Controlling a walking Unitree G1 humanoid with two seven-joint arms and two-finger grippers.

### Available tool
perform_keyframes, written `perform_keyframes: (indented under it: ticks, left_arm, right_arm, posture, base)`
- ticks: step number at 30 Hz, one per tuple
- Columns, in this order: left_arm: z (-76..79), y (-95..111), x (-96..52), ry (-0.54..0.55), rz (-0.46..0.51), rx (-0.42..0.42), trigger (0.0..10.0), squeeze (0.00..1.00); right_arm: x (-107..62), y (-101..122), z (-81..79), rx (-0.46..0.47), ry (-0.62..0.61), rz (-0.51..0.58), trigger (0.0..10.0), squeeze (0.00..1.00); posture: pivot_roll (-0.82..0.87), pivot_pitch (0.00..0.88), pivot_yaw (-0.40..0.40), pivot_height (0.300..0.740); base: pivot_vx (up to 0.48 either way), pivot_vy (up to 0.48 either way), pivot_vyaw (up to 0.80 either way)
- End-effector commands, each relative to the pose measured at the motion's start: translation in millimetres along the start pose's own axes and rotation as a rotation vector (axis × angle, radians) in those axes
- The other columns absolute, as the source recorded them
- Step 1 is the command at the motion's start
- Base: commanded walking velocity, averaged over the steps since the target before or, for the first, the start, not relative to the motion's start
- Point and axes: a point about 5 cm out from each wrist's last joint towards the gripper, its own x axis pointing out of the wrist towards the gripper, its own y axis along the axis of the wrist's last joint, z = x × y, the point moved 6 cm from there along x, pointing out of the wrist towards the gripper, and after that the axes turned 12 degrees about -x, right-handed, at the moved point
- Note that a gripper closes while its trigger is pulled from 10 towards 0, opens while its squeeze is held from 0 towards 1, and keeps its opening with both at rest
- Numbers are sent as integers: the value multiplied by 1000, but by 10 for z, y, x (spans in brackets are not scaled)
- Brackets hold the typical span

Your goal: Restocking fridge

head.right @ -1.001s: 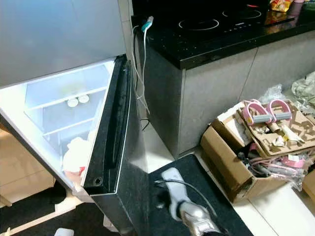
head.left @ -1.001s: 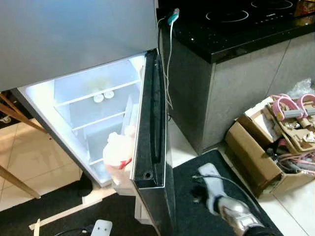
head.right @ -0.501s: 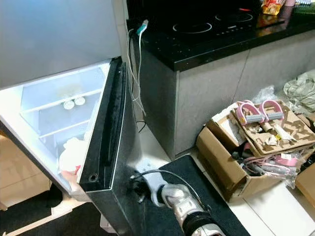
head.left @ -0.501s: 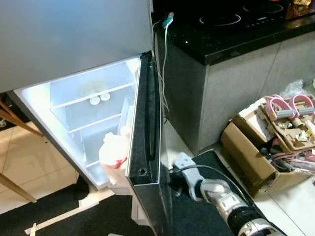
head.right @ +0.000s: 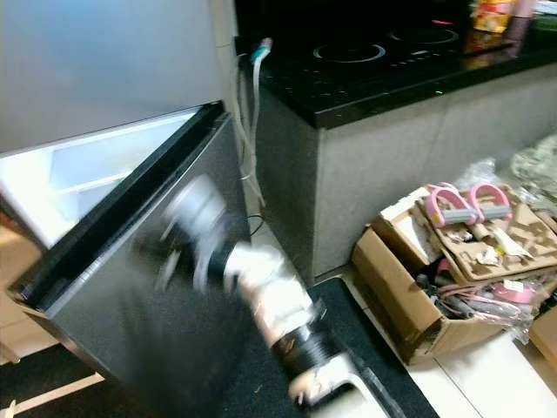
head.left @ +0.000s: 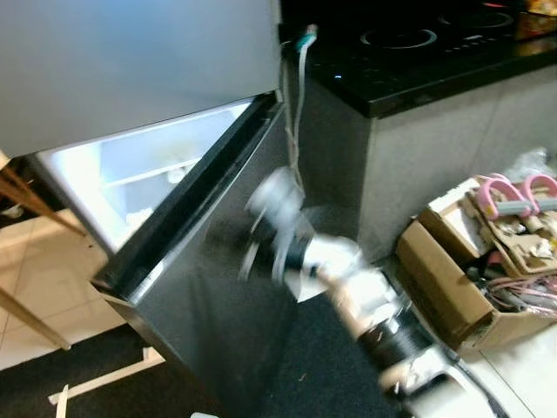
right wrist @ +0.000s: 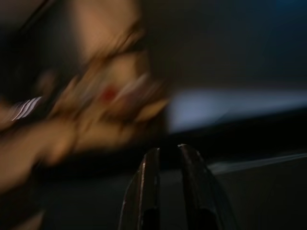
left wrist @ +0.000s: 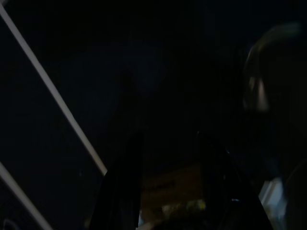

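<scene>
Left eye view: R gripper (head.left: 270,222) now up against fridge door (head.left: 209,296), door swung further shut vs before. Fingers near-closed, holding nothing. Prob. restock done, closing up.

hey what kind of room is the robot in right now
Most likely a home kitchen. A fridge stands with its lower door partly open beside a black counter that has a built-in cooktop. A cardboard box of odds and ends sits on the tiled floor, so it looks lived-in.
</scene>
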Motion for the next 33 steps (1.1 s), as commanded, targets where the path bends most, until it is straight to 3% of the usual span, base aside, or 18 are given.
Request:
perform_keyframes:
  ticks: [1,2,3,6,7,8,9,10,11,12,13,16,17,19,20,26,27,33]
  left_arm:
    - [21,-3,-1,-10,3,-10,10000,0]
    - [21,-3,-1,-10,3,-10,10000,0]
    - [32,13,0,-16,8,-9,10000,0]
    - [35,19,0,-18,9,-7,10000,0]
    - [38,41,2,-21,17,-4,10000,0]
    - [38,41,2,-21,17,-4,10000,0]
    - [35,81,4,-23,30,0,10000,0]
    - [27,140,6,-28,49,4,10000,0]
    - [27,140,6,-28,49,4,10000,0]
    - [26,157,7,-32,55,8,10000,0]
    - [26,157,7,-32,55,8,10000,0]
    - [50,262,7,-56,89,35,10000,0]
    - [50,262,7,-56,89,35,10000,0]
    - [59,307,7,-64,103,42,10000,0]
    - [-74,454,8,-62,131,40,10000,0]
    - [-298,831,-21,-59,213,43,10000,0]
    - [-220,992,-34,-88,248,43,10000,0]
    - [-91,1123,-40,-96,268,71,10000,0]
  right_arm:
    - [265,-177,-355,178,8,23,10000,0]
    - [265,-177,-355,178,8,23,10000,0]
    - [21,-659,-59,120,-131,-152,10000,0]
    - [-88,-828,36,96,-177,-218,10000,0]
    - [-422,-1192,237,84,-284,-351,10000,0]
    - [-422,-1192,237,84,-284,-351,10000,0]
    - [-974,-1655,427,87,-418,-523,10000,0]
    - [-1927,-2233,526,89,-595,-780,10000,0]
    - [-1927,-2233,526,89,-595,-780,10000,0]
    - [-2268,-2388,500,92,-652,-859,10000,0]
    - [-2268,-2388,500,92,-652,-859,10000,0]
    - [-3256,-2756,251,149,-832,-1058,10000,0]
    - [-3256,-2756,251,149,-832,-1058,10000,0]
    - [-3522,-2830,151,168,-887,-1116,10000,0]
    - [-3832,-2912,-10,231,-975,-1163,10000,0]
    - [-4253,-3030,-363,303,-1068,-1245,10000,0]
    - [-4202,-3057,-426,267,-1030,-1242,10000,0]
    - [-4053,-3008,-300,207,-1050,-1172,10000,0]
  posture:
    - [-92,90,69,726]
    - [-92,90,69,726]
    - [-92,87,69,726]
    - [-92,87,69,726]
    - [-95,81,73,726]
    - [-95,81,73,726]
    - [-101,74,80,726]
    - [-106,69,91,726]
    - [-106,69,91,726]
    - [-110,65,97,726]
    - [-110,65,97,726]
    - [-117,57,110,726]
    - [-117,57,110,726]
    - [-117,57,110,726]
    - [-113,51,114,726]
    - [-115,38,117,726]
    - [-115,38,117,726]
    - [-112,42,117,726]
  base:
    - [0,0,0]
    - [0,0,0]
    - [0,0,0]
    - [0,0,0]
    - [0,0,0]
    - [0,0,0]
    - [0,0,0]
    - [0,0,0]
    - [0,0,0]
    - [0,0,0]
    - [0,0,0]
    - [0,0,0]
    - [0,0,0]
    - [0,0,0]
    - [0,0,0]
    - [0,0,0]
    - [0,0,0]
    - [0,0,0]
